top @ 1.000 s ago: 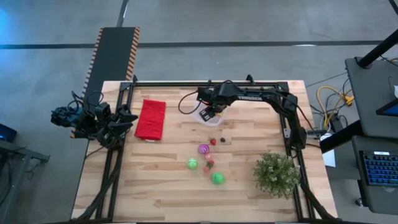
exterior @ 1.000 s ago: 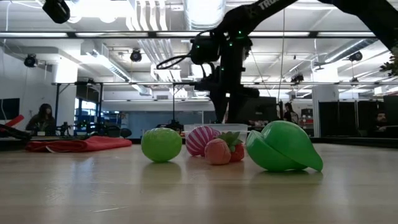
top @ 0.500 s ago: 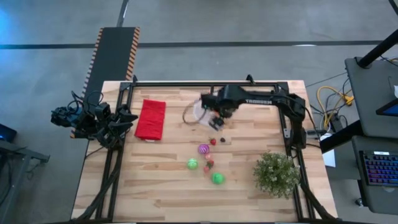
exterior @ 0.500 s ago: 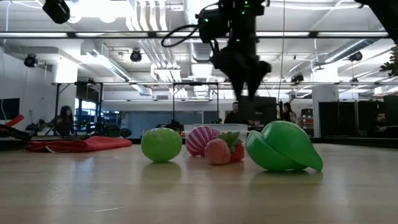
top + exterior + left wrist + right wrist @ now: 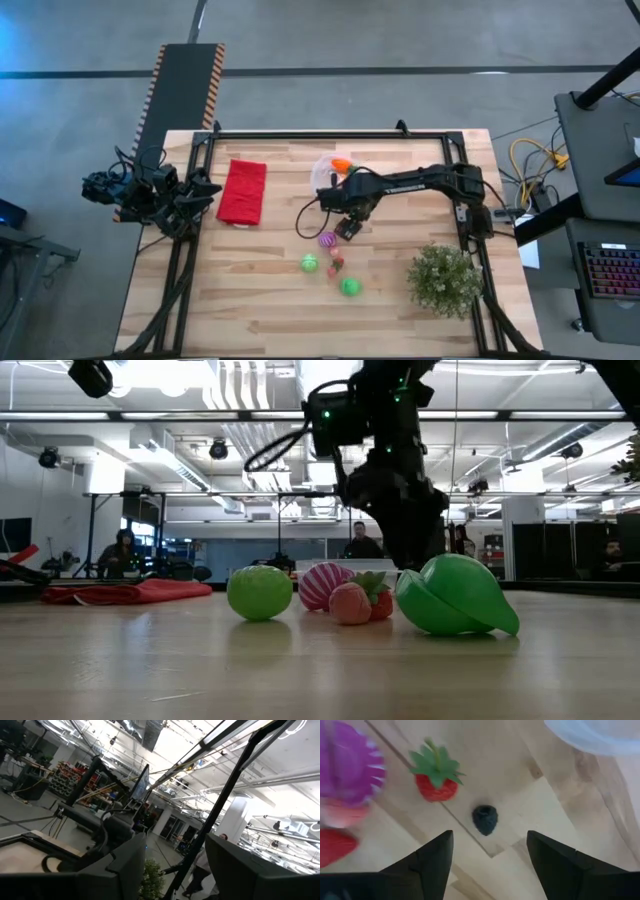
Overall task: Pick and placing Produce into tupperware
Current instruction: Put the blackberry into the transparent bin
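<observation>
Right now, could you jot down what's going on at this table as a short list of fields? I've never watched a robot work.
Working arm: right gripper, open and empty, hovering over loose produce mid-table
Directly ahead of it: small dark berry and a strawberry on the wood
Tupperware: holds an orange carrot
Left on table: purple ball, green ball, pointed green piece, small red pieces
Idle arm: left gripper, parked off the table's left edge
Other items: red cloth, potted plant

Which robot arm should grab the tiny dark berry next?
Probably the right: the right gripper hangs open above the dark berry. The left gripper is parked off the table's left edge.
</observation>
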